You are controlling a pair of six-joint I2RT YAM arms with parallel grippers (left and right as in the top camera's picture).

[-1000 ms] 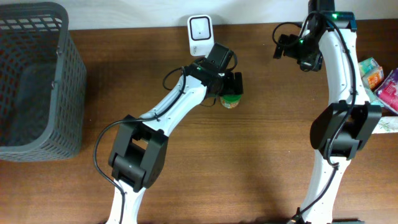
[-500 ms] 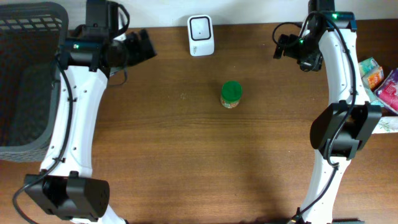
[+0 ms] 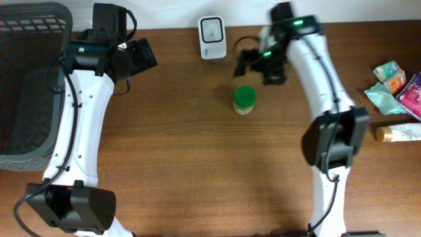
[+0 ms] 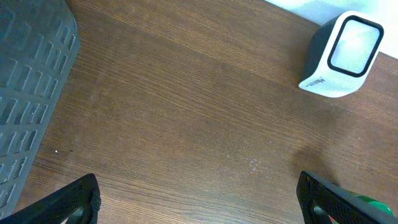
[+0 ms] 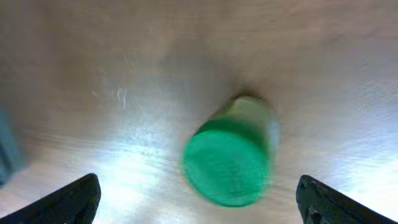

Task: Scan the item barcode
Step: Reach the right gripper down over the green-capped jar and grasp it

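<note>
Small green-lidded jar [image 3: 244, 100] stood upright on the brown wooden worktop [image 3: 197, 164], toward the back edge, near the white box-shaped scanner [image 3: 212, 37]. Right gripper [image 3: 258, 64] hung just behind the jar, jaws spread wide and empty. The wrist view was blurred, with the jar [image 5: 230, 158] centred ahead of both fingertips, no contact. Left gripper [image 3: 143, 55] sat near the back-left corner beside the dark grey plastic basket [image 3: 33, 85], jaws also spread, well apart from the jar.

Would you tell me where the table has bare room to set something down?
Bare wood lies left of the green-lidded jar and in front of it, toward the near edge. Crowded: the packets at the right edge, and the right pincer by the scanner.
</note>
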